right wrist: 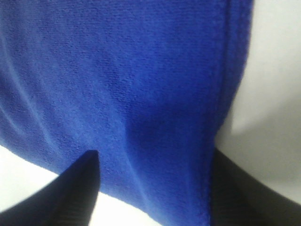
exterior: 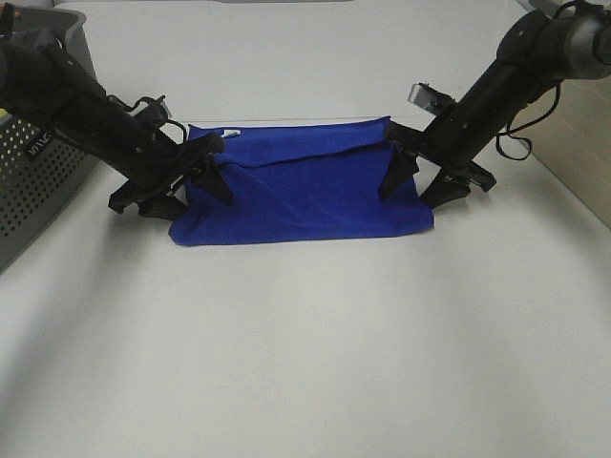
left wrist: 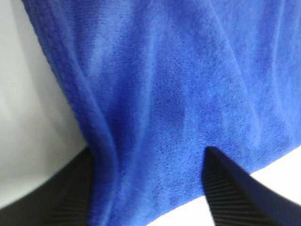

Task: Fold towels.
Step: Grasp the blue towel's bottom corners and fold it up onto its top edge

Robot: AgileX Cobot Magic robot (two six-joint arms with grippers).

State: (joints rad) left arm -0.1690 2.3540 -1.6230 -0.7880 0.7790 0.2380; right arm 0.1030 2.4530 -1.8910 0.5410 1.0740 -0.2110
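A royal-blue towel (exterior: 301, 196) lies folded on the white table, with a small white tag (exterior: 229, 132) at its far left corner. My left gripper (exterior: 196, 196) is down at the towel's left edge, one finger on the cloth and the other just outside it. My right gripper (exterior: 418, 189) stands the same way at the right edge. In the left wrist view the left gripper (left wrist: 150, 188) is open, with the plush towel (left wrist: 178, 94) and its hem running between the fingers. The right gripper (right wrist: 155, 188) is open too, straddling the towel's (right wrist: 131, 84) stitched edge.
A grey perforated basket (exterior: 38, 181) stands at the left edge of the table (exterior: 305, 334), close behind the left arm. White tabletop stretches in front of the towel and behind it. A beige bin stands just beyond the right arm.
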